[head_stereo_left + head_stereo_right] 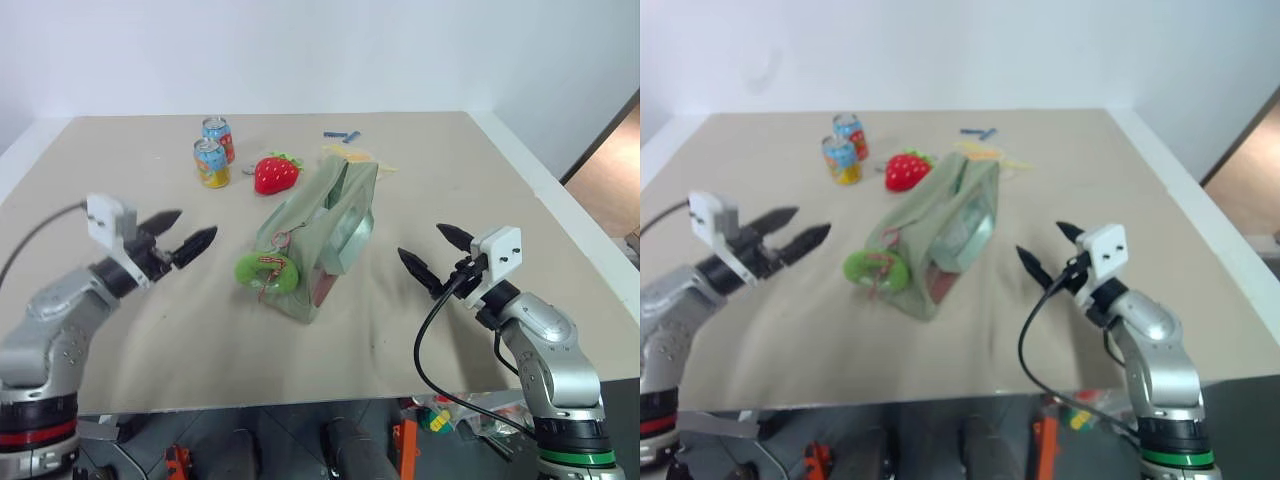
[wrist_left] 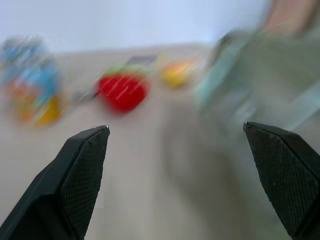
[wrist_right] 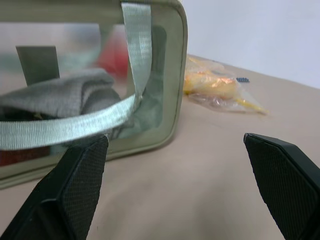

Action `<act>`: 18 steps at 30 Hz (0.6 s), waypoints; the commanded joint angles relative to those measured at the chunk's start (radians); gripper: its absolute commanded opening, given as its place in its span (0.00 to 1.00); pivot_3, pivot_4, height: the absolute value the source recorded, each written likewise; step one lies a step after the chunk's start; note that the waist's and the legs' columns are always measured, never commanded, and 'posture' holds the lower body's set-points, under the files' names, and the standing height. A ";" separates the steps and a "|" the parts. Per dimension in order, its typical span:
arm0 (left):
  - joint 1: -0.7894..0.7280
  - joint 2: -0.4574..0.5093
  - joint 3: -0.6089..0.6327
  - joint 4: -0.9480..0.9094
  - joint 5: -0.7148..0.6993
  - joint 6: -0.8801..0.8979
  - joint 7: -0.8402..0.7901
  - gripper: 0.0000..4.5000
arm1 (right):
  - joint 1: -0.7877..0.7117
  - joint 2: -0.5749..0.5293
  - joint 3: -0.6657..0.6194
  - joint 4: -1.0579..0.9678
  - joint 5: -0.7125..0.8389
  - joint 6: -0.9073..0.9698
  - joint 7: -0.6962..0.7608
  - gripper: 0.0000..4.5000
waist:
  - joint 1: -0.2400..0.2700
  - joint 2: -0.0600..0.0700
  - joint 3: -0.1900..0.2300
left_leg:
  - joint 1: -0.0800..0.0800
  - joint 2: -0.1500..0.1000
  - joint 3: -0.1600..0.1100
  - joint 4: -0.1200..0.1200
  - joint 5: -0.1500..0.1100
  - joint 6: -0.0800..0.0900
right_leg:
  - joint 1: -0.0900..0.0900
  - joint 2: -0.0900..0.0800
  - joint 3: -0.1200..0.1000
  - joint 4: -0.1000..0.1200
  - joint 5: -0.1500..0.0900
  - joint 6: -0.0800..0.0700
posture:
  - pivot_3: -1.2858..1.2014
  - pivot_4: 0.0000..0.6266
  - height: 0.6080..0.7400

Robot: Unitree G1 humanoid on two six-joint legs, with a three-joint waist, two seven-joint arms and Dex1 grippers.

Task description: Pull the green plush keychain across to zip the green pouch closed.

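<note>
Work on the zip has not begun, as far as the frames show. Both grippers hang above the table (image 1: 480, 330) with nothing between their fingers, each spread about as wide as it goes. The left gripper (image 1: 184, 232) points toward the green pouch (image 1: 318, 235) and the right gripper (image 1: 434, 252) faces it from the opposite side, so the pouch lies between the 2, apart from both.

The green plush keychain (image 1: 266, 271) rests against the near end of the pouch, just past the left gripper's tips and a little lower, well apart from the right gripper. Its red-yellow string runs up toward the top seam. Whether the zip is open along its whole length I cannot tell, but with the charm at the near end, the full pull seems still ahead.

From the right wrist view, the pouch's clear side panel (image 3: 75, 55) and a pale webbing strap (image 3: 60, 127) sit just ahead of that gripper's left finger, untouched.

Left to do, by my reading: take the keychain, steady the pouch, and draw the charm along to the far end.

Beyond the left gripper stand 2 cans (image 1: 212, 152) and a red plush strawberry (image 1: 275, 174).
</note>
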 commanded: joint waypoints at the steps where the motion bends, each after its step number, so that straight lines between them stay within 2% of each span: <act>1: -0.040 0.073 -0.008 -0.110 -0.149 0.108 -0.088 0.99 | -0.055 -0.031 -0.036 -0.016 0.040 0.027 0.014 1.00 | 0.000 0.000 0.000 | 0.000 0.000 0.000 0.000 0.000 0.000 | 0.000 0.000 0.000 0.000 0.000 0.000 | 0.52 0.24 1.00; 5: -0.074 0.124 -0.065 -0.171 -0.229 0.185 -0.136 0.99 | -0.205 -0.124 -0.015 0.025 0.101 0.090 0.146 1.00 | -0.002 0.001 0.001 | 0.000 0.000 0.000 -0.001 0.000 0.000 | 0.000 0.000 0.000 0.000 0.000 0.000 | 0.52 0.24 1.00; 7: -0.100 0.122 -0.094 -0.169 -0.218 0.184 -0.140 0.99 | -0.350 -0.176 0.015 0.120 0.108 0.102 0.240 1.00 | -0.004 0.001 0.002 | 0.001 0.000 0.000 0.000 0.000 0.000 | 0.000 0.000 0.000 0.000 0.000 0.000 | 0.52 0.24 1.00; 10: -0.134 0.099 -0.132 -0.155 -0.206 0.178 -0.136 0.99 | -0.576 -0.209 0.104 0.335 0.041 0.004 0.409 1.00 | -0.008 0.001 0.002 | 0.002 0.000 0.000 0.001 0.001 0.001 | 0.001 0.001 0.000 0.000 0.001 -0.001 | 0.52 0.24 1.00; 14: -0.153 0.071 -0.192 -0.137 -0.163 0.155 -0.158 0.99 | -0.855 -0.152 0.216 0.732 -0.058 -0.197 0.636 1.00 | -0.014 0.000 0.002 | 0.007 0.001 0.000 -0.001 0.001 0.002 | 0.004 0.003 0.000 0.000 0.001 -0.002 | 0.52 0.24 1.00; 18: -0.161 0.053 -0.206 -0.141 -0.151 0.148 -0.157 0.99 | -1.027 -0.099 0.286 1.071 -0.168 -0.415 0.773 1.00 | -0.023 0.000 0.002 | 0.005 0.001 -0.001 -0.003 0.001 0.002 | 0.003 0.003 0.000 0.000 0.002 -0.002 | 0.52 0.24 1.00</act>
